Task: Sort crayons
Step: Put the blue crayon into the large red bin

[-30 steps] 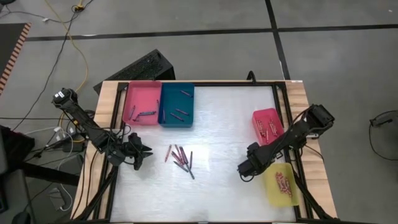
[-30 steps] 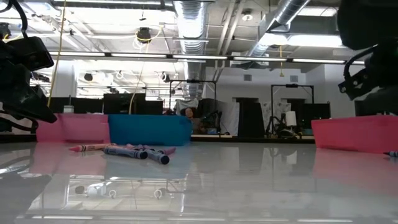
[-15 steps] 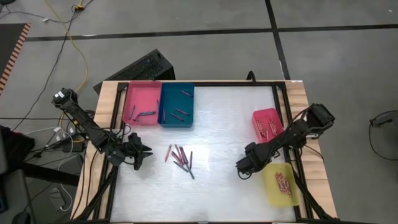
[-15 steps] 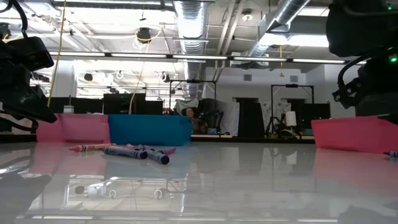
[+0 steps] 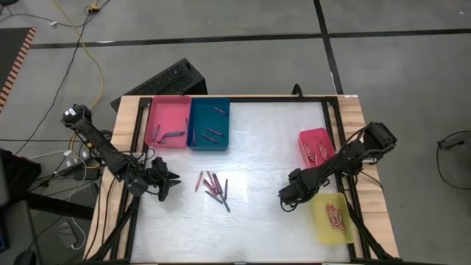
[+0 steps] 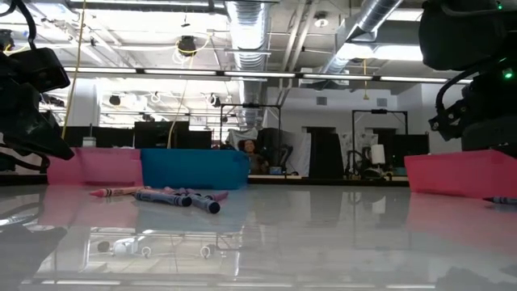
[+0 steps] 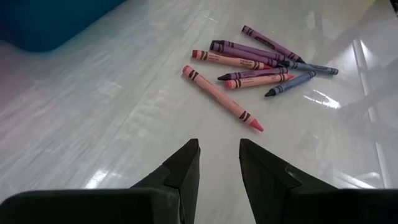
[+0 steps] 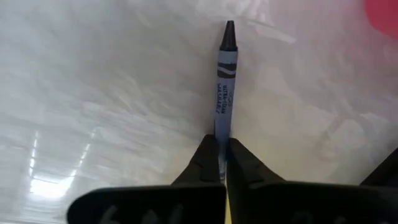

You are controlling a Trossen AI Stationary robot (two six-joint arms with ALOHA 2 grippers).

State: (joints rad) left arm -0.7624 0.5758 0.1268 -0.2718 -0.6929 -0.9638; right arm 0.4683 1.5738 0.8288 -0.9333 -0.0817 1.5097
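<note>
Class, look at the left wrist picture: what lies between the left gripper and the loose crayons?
Nothing: in the left wrist view only bare white table separates the left gripper from the crayons; the high view agrees.

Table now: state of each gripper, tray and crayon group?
Left gripper: part open, empty, short of loose crayons.
Right gripper: shut on grey-blue crayon.
Pink tray, blue tray, red tray, yellow tray: each holds crayons.

Industrial lab: exposed ceiling ducts (image 6: 250,24), workstations.
</note>
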